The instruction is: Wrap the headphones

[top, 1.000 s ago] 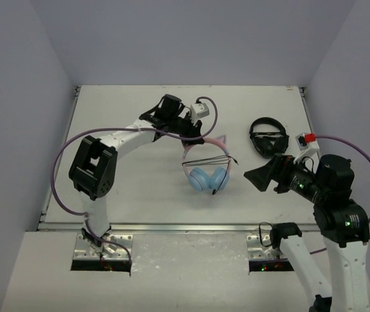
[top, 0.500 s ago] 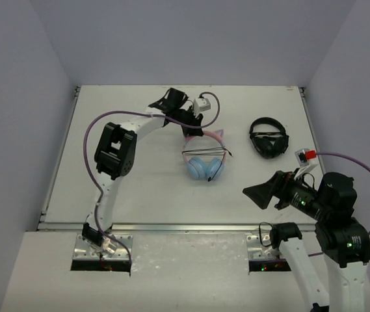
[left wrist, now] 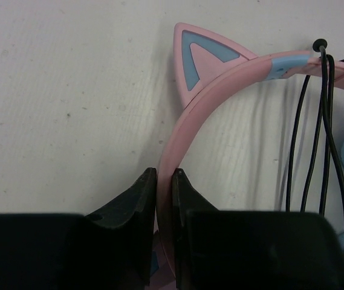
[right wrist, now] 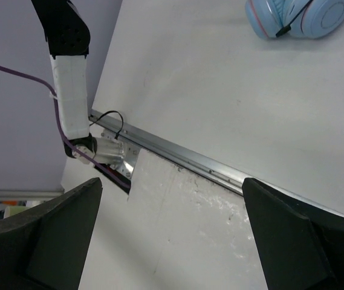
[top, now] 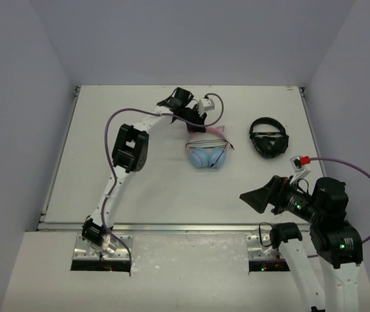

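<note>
The headphones [top: 209, 155] lie on the table's far middle, light blue earcups toward me, pink cat-ear headband away, thin black cable looped across them. My left gripper [top: 201, 127] is shut on the pink headband [left wrist: 187, 130]; the left wrist view shows the band pinched between both fingers, a cat ear [left wrist: 203, 57] beyond and the black cable [left wrist: 317, 139] hanging at the right. My right gripper [top: 255, 195] is open and empty, held near the table's front edge, well apart from the headphones. The earcups [right wrist: 298, 17] show at the top of the right wrist view.
Smaller all-black headphones [top: 268, 138] lie at the far right of the table. The metal rail [right wrist: 220, 170] of the table's front edge runs below the right gripper. The left arm's base [right wrist: 96, 148] sits at the front left.
My left gripper has dragged the headphones away from me, its arm stretching out. My right gripper has drawn back toward the front edge.
</note>
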Controlling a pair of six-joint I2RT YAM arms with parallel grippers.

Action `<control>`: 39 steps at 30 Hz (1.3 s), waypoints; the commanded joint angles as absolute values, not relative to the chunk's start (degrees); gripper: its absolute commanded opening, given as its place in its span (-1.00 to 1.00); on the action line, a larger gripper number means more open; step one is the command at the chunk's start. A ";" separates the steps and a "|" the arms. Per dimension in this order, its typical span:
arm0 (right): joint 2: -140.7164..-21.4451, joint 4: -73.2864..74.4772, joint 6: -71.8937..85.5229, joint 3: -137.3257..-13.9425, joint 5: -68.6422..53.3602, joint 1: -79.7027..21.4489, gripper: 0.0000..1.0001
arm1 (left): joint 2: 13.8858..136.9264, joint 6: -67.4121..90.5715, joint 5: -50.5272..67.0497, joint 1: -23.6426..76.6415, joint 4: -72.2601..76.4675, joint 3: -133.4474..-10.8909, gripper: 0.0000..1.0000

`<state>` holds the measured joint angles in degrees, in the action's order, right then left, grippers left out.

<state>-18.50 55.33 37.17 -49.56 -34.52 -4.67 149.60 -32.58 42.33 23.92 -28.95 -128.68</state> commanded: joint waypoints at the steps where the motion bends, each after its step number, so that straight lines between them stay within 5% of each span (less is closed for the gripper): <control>1: -17.84 51.95 40.42 -47.90 -36.21 -4.75 0.98 | 151.34 -37.78 40.43 23.55 -25.58 -135.17 -0.98; 11: -19.16 48.78 41.92 -47.02 -37.62 -4.75 0.98 | 153.19 -48.69 38.67 23.20 -17.23 -137.99 -0.97; 22: -20.92 45.88 42.10 -44.03 -37.97 -4.75 0.98 | 154.95 -53.96 36.47 22.94 -5.01 -136.41 -0.71; 23: -21.00 45.70 42.01 -43.69 -37.97 -4.75 0.98 | 154.86 -53.44 36.47 22.94 -3.88 -136.23 -0.62; 24: -21.01 45.62 42.01 -43.51 -37.88 -4.75 0.98 | 154.86 -53.18 36.82 22.94 -2.56 -135.97 -0.31; 35: -21.53 43.08 41.22 -43.51 -38.23 -4.75 0.98 | 141.10 -40.81 30.42 24.43 13.61 -123.33 0.45; 36: -21.53 42.46 41.39 -43.07 -37.97 -4.75 0.98 | 139.41 -38.43 29.11 24.69 15.62 -121.05 0.99; 39: -21.80 39.56 41.57 -42.45 -37.53 -4.75 0.98 | 133.52 -30.43 23.57 24.61 18.54 -120.85 1.00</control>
